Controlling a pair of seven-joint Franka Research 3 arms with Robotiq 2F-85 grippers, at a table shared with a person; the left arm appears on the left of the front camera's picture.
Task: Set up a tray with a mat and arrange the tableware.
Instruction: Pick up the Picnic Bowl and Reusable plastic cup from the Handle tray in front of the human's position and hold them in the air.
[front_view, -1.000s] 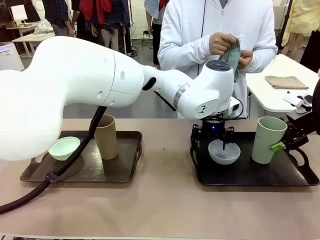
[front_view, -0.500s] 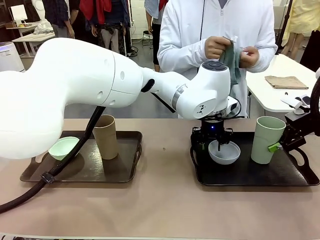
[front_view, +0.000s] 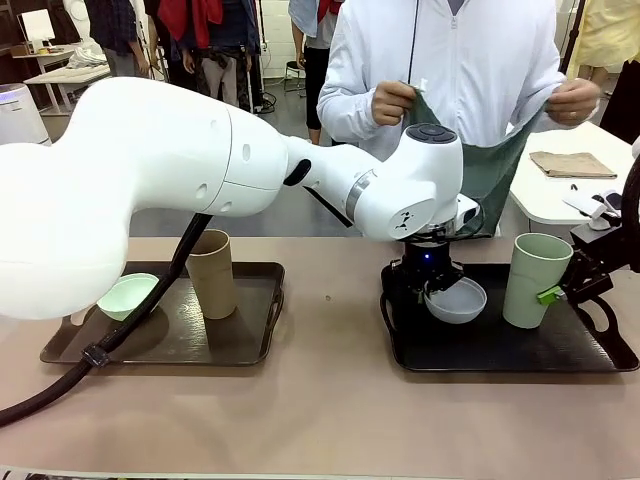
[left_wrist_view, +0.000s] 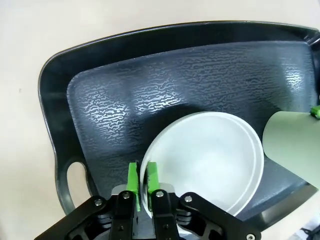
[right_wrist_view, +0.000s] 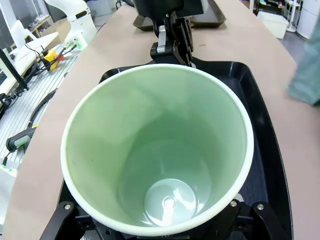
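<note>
Two trays sit side by side on the table (front_view: 320, 420). On the left tray (front_view: 262, 342), the mint green bowl (front_view: 128, 296) rests at the left end. The tan-brown cup (front_view: 211, 275) stands upright just to its right, and no gripper touches either.

Moving right, your left gripper (left_wrist_view: 142, 176) has its fingers pinched nearly together on the rim of the whitish grey bowl (left_wrist_view: 205, 160). One pad is inside the rim and one outside. The bowl is still down on the left part of the right tray (left_wrist_view: 52, 105).

Behind it, the person's hands (front_view: 392, 100) hold the mat (front_view: 492, 175) spread open, so this step looks like clearing that tray for it.

Farther right, the pale green cup (front_view: 535, 280) stands upright at the tray's right side. Your right gripper (front_view: 553, 294) is clamped on it, with a green pad against its wall.

- **Lifting:** Raise both pieces straight up and hold them high and apart, so the mat can slide under without snagging.
- **Bowl grip:** A rim pinch is a thin hold, so move slowly or the bowl may swing or slip.

**What you can't check from here**
- In the right wrist view, the cup's mouth covers the fingers, so the exact grip point is hidden.
- In the front view, the left arm and its cable (front_view: 140, 325) cross the left tray, and the wrist hides the mat's lower edge.
</note>
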